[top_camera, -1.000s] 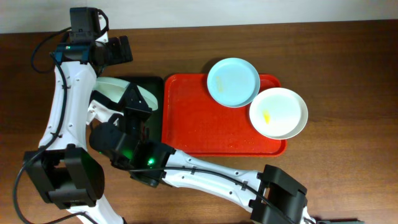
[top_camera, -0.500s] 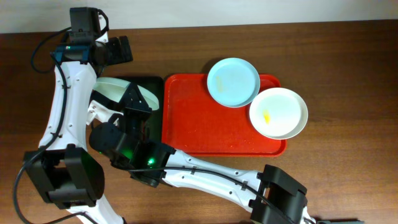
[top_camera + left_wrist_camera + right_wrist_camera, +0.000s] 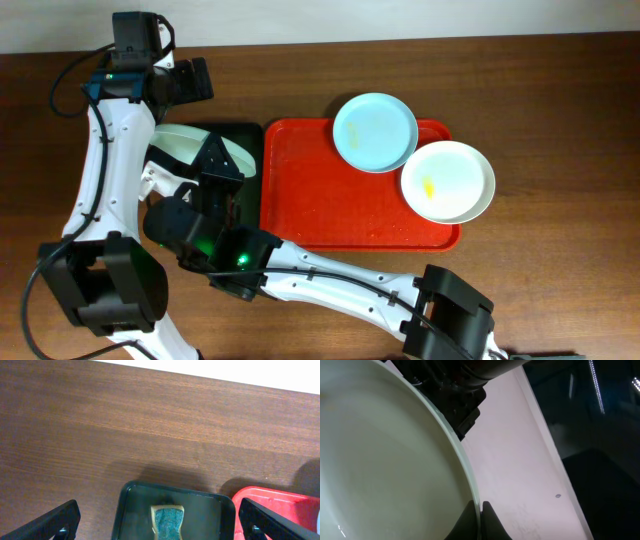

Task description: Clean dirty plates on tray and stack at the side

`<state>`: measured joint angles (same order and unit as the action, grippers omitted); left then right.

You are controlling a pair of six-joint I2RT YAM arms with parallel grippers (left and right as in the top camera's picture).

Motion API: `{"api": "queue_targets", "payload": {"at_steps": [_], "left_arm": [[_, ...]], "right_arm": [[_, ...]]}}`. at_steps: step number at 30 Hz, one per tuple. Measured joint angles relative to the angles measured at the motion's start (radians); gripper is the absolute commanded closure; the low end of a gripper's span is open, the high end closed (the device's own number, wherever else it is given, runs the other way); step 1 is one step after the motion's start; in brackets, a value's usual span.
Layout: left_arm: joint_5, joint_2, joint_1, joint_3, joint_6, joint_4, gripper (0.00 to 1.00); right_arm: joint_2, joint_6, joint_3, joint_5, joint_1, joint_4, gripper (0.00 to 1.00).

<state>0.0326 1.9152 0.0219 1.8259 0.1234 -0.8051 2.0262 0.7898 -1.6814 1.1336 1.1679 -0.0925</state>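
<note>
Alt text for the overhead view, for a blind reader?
A red tray on a wooden table holds a pale blue plate and a white plate with a yellow smear at its right end. Left of it, the left arm and right arm crowd over a dark tray, partly hiding a third plate.

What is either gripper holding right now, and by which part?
The right gripper pinches a pale round plate by its rim; the left gripper holds nothing.
</note>
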Motion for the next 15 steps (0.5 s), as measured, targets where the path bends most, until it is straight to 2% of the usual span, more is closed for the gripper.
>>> {"api": "queue_targets", "payload": {"at_steps": [5,8,14,15], "left_arm": [[0.0,0.0,0.0,0.0,0.0,0.0,0.01],[0.0,0.0,0.0,0.0,0.0,0.0,0.01],[0.0,0.0,0.0,0.0,0.0,0.0,0.01],[0.0,0.0,0.0,0.0,0.0,0.0,0.01]], "right_arm": [[0.0,-0.019,0.0,0.003,0.0,0.0,0.96],[0.0,-0.108,0.0,0.003,-0.005,0.036,0.96],[-0.001,-0.411,-0.008,-0.02,-0.052,0.286,0.96],[-0.002,-0.495,-0.008,-0.052,-0.065,0.353,0.96]]}}
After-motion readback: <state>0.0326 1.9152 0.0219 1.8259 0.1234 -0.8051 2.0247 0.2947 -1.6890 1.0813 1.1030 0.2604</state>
